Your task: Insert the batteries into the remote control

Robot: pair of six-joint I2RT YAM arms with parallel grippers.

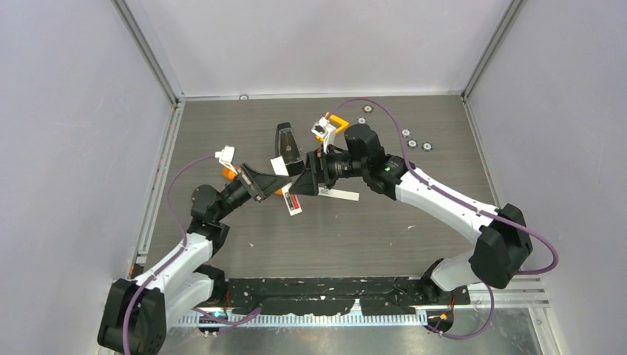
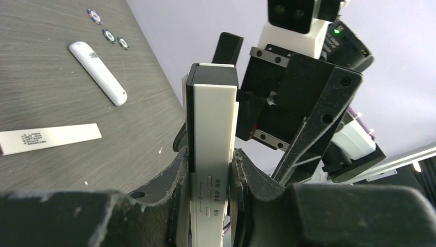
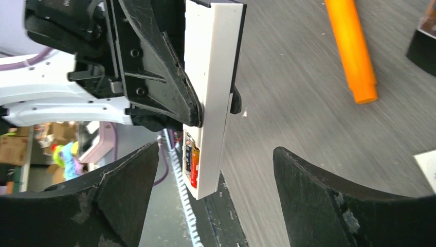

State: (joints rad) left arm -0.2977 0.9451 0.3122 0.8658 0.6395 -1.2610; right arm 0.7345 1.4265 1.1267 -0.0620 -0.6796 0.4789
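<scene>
left gripper (image 2: 211, 172) clamps remote (image 3: 213, 77); right gripper (image 3: 215, 154) wide open, empty, just right of it; remote long axis crosswise to its jaws.

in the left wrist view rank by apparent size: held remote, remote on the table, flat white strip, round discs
1. held remote, though nearest the camera
2. flat white strip and remote on the table: look alike, not ranked
3. round discs, smallest

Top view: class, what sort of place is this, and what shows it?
Probably a robotics lab test cell: a left arm and right arm bolted at a table edge, blank walls on metal framing around it.
</scene>
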